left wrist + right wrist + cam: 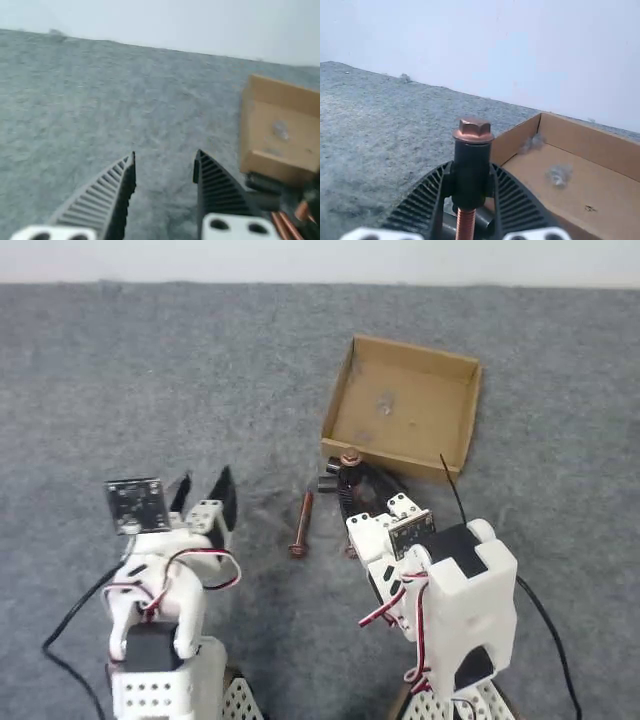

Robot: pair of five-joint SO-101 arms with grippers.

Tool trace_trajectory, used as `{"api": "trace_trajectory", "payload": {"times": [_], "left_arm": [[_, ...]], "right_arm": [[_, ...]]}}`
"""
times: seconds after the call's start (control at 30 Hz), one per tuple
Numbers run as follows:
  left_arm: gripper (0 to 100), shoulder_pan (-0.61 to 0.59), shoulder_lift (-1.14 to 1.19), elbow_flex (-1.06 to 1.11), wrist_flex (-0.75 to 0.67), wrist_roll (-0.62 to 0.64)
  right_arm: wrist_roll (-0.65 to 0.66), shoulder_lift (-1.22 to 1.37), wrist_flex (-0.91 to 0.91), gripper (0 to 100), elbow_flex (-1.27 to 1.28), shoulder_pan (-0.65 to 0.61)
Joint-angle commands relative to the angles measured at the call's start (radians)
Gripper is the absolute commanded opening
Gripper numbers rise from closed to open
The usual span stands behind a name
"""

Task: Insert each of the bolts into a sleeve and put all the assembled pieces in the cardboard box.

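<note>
The right gripper (470, 175) pinches a black sleeve (469, 167) upright, and a copper bolt (472, 131) stands through it, close to the near wall of the box (600, 145), in which lie some bits of fluff (557, 175). The left gripper (165, 156) is spread, with nothing between its fingers, above the carpet (150, 370). A loose bolt (302, 523) lies on the carpet between the two arms.

High view downward, wrist views low (cardboard box (400, 405) shared)

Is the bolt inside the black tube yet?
In. The bolt has its head atop the sleeve in the right gripper, threads poking out below.
</note>
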Motion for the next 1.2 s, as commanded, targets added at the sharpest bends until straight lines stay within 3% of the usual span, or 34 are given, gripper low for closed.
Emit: {"api": "trace_trajectory", "payload": {"times": [0.0, 0.13, 0.23, 0.83, 0.93, 1.17], "left_arm": [[18, -0.123, -0.044, 0.035, 0.003, -0.006], [18, -0.195, -0.098, 0.182, 0.006, -0.011], [18, -0.224, -0.104, 0.18, 0.098, -0.012], [18, -0.229, -0.104, 0.182, 0.127, -0.012], [18, -0.229, -0.104, 0.182, 0.127, -0.012], [18, -0.229, -0.104, 0.182, 0.124, -0.014]], "right_arm": [[0.015, -0.048, -0.035, 0.7, -0.023, 0.016], [0.015, -0.097, -0.033, 0.7, 0.003, 0.051], [0.012, -0.127, -0.033, 0.7, 0.002, 0.085], [0.017, -0.426, -0.016, 0.6, -0.147, 0.2], [0.018, -0.484, 0.087, 0.6, -0.215, 0.222], [0.017, -0.631, 0.518, 0.6, -0.413, 0.265]]}}
